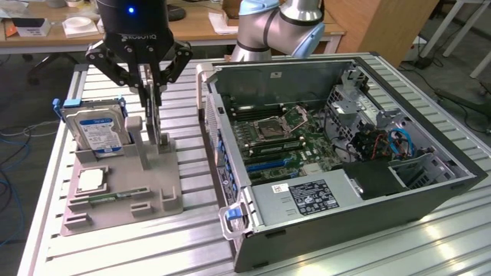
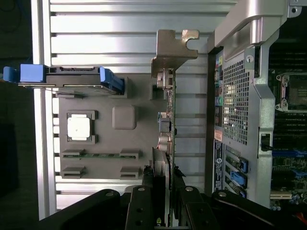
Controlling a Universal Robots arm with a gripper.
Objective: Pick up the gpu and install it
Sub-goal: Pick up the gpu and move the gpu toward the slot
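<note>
The gpu (image 1: pixel 156 123) stands on edge in the grey fixture (image 1: pixel 115 215), a thin card seen edge-on. In the wrist view the gpu (image 2: pixel 167 120) runs as a narrow strip with its silver end bracket (image 2: pixel 172 48) at the far end. My gripper (image 1: pixel 151 89) hangs straight above it, with the fingers drawn together on the card's upper edge. In the wrist view my gripper (image 2: pixel 163 177) has one black finger pressed on each face of the card. The open computer case (image 1: pixel 429 190) lies on the exterior view's right, its motherboard (image 1: pixel 284 138) exposed.
On the fixture also sit a silver hard drive (image 1: pixel 96 129) with a blue-white label, a square chip (image 1: pixel 91 180) and a narrow memory stick (image 1: pixel 107 198). The case's metal wall (image 2: pixel 240 96) stands close beside the card. All rest on a slatted aluminium table (image 1: pixel 192 241).
</note>
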